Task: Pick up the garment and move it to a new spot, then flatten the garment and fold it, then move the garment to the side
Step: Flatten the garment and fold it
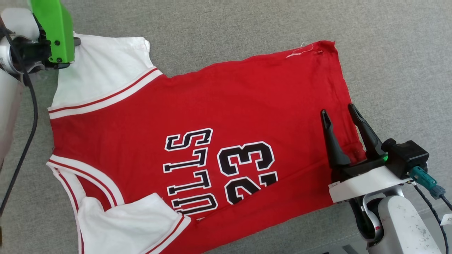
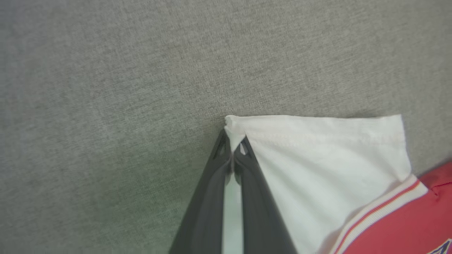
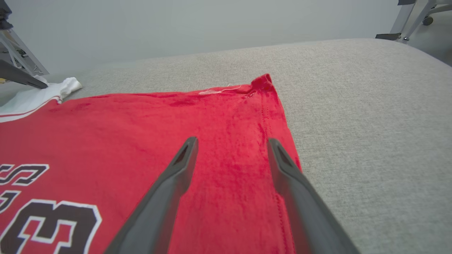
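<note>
We have the garment [image 1: 219, 106] lying front-up on the grey fabric [image 1: 247, 28], and we take its 23 [image 1: 247, 169] as our landmark. Well away from the 23, past the lettering and the striped trim of the far shoulder, the left gripper [image 2: 233, 150] has its jaws pinched together on the outer corner of the white sleeve [image 2: 317, 158], and a nub of white cloth pokes out beyond the tips. On the opposite side of the 23, toward the hem [image 1: 344, 81], the right gripper [image 1: 337, 109] has its jaws spread wide and holds nothing. One of its fingers is over red cloth just inside the hem edge and the other is along that edge, though we cannot tell whether they touch it. The other sleeve [image 1: 130, 225], on the robot's side of the 23, is folded in over the chest and hides the end of the lettering, so we judge the flattening unfinished. We expect the garment to handle as light, limp knit with no stiffness. It will sag wherever it is not held, and a single corner pinch will likely draw a ridge toward the 23 rather than shift the whole piece. The grey fabric looks textured, so the cloth will probably cling more than slide. The stitched edges, meaning the sleeve cuff and the hem corners beyond the 23, offer the thickest bite. A loose thread [image 1: 300, 52] at the far hem corner hints at frayed stitching, so there we would take the seam itself and pull gently.
</note>
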